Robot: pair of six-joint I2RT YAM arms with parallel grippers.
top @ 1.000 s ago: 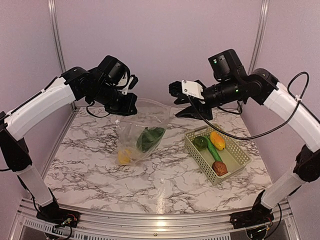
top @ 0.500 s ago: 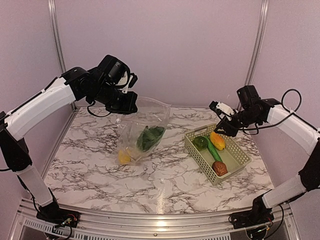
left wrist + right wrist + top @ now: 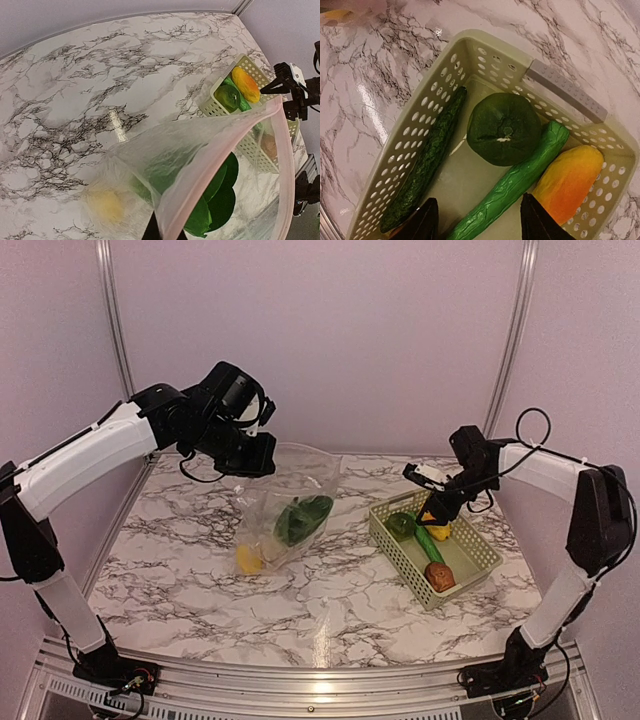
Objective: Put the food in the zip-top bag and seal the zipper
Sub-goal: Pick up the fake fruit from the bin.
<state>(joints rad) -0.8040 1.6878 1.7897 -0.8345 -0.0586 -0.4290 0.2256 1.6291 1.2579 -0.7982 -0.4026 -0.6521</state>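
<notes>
My left gripper [image 3: 250,456] is shut on the rim of the clear zip-top bag [image 3: 288,502] and holds it up, mouth open. In the left wrist view the pinkish zipper strip [image 3: 235,145] runs from my gripper [image 3: 162,233]. A green leafy vegetable [image 3: 215,195] and a yellow round fruit [image 3: 105,205] lie inside the bag. My right gripper [image 3: 437,508] hangs open over the basket's far end. In the right wrist view the right gripper [image 3: 480,222] straddles a long green vegetable [image 3: 515,182], beside an orange-yellow piece [image 3: 570,182]. A brown lump [image 3: 439,576] lies at the basket's near end.
The pale green lattice basket [image 3: 480,540] stands on the marble table at the right, with its wall [image 3: 490,50] in the right wrist view. It also holds a dark green round piece [image 3: 503,128] and a dark green cucumber-like piece [image 3: 427,160]. Purple walls enclose the table.
My right arm has swung from high beside the bag's mouth rightward and down to the basket's far end. My left gripper keeps hold of the bag, nearly still.
</notes>
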